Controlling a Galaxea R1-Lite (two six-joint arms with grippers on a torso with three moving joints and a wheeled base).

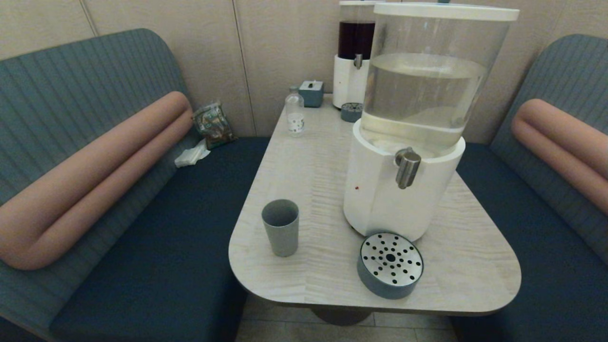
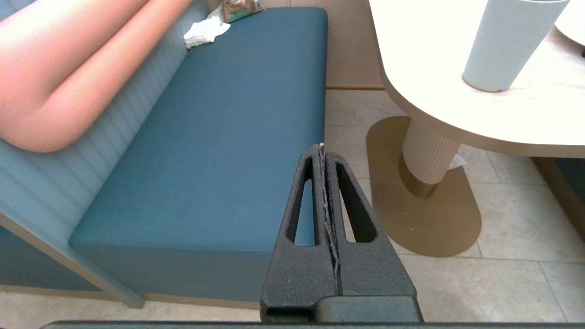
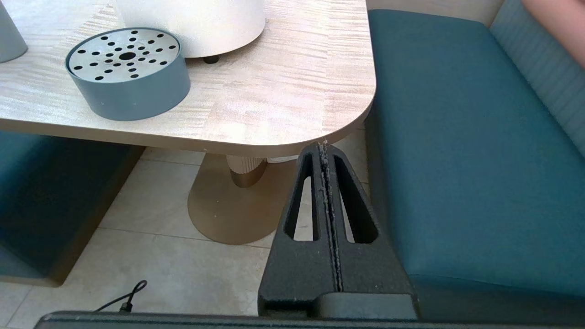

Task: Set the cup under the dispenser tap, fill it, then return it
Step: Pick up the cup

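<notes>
The grey-blue cup stands upright and empty near the table's front left corner; the left wrist view shows the cup too. The steel dispenser tap juts from the big white-based dispenser holding clear liquid. Below the tap sits a round grey drip tray with a perforated steel top, also seen as drip tray. My left gripper hangs shut and empty below table height, off the table's left. My right gripper is shut and empty, low by the table's front right corner. Neither arm shows in the head view.
A second dispenser with dark-red liquid stands at the back with its own small tray. A small clear bottle and a tissue box stand nearby. Blue bench seats flank the table.
</notes>
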